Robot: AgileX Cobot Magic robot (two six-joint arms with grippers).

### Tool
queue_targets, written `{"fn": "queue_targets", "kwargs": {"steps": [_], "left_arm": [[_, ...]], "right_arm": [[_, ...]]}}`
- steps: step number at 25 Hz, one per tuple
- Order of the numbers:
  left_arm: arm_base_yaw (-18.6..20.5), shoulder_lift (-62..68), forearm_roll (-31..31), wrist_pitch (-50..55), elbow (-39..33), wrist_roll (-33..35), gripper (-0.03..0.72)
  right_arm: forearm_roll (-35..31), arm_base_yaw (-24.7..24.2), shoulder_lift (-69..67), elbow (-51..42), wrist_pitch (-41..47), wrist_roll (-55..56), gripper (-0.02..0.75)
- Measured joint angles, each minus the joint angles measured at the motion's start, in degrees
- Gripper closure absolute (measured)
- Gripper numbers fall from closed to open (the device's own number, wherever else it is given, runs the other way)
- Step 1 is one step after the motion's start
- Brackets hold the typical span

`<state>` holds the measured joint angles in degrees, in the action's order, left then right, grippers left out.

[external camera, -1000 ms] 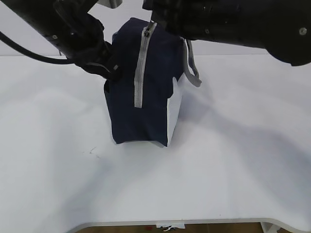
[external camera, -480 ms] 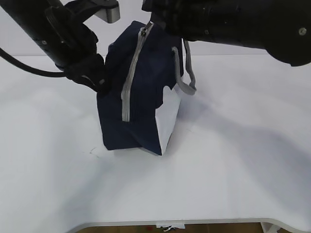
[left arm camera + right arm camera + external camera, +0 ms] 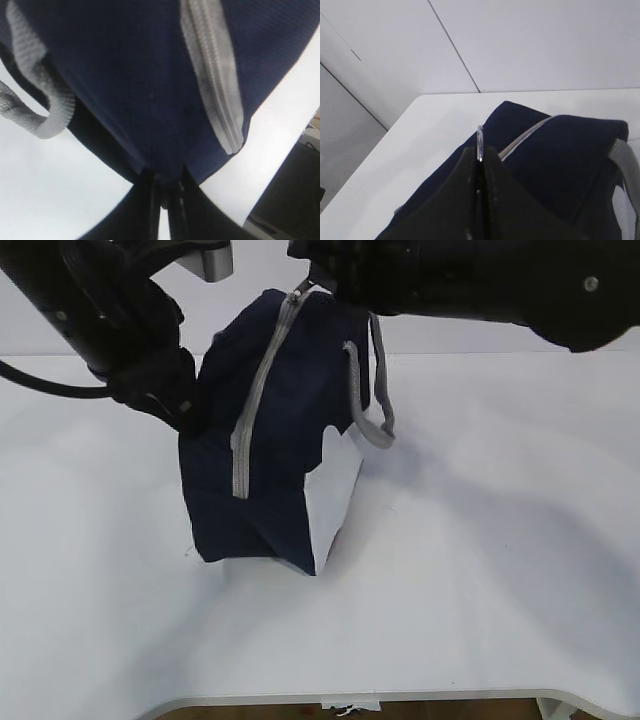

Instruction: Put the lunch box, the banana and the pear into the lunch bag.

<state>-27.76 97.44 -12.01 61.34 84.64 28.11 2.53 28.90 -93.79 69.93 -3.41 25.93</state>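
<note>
Two grippers are fastened to the lunch bag (image 3: 270, 430), and none of the food is to be seen — the lunch box, the banana and the pear are either inside the bag or out of view; which cannot be told. The zipper (image 3: 262, 390) is seen closed along the whole length that shows, so the step in hand is judged to be the closing of the bag, at or near its end.

The bag is stood on the white table (image 3: 480, 540), tilted, with its top leaning toward the right arm and its white lower panel (image 3: 330, 500) turned to the camera. A grey handle (image 3: 368, 390) hangs down the bag's right side.

At the bag's top, the right gripper (image 3: 479, 152) is pressed together on the ring pull (image 3: 480, 140), which stands up thin between its fingers. The right arm is stretched level from the right edge, above the bag. At the bag's left side, the left gripper (image 3: 162, 192) is closed, with a fold of the navy fabric pinched in it; its arm slants down from the upper left.

The next move is judged to call for a check that the slider is at its end stop; the fabric should then be released before the ring, so that the bag is kept steady and can be set upright.
</note>
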Motion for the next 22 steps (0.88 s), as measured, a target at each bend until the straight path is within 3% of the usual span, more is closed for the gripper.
{"fn": "queue_targets", "kwargs": {"steps": [22], "left_arm": [[0.0,-2.8,2.0,5.4,0.0,0.0,0.692]], "right_arm": [[0.7,-4.3,-11.1,15.2,12.6,-0.1,0.737]]}}
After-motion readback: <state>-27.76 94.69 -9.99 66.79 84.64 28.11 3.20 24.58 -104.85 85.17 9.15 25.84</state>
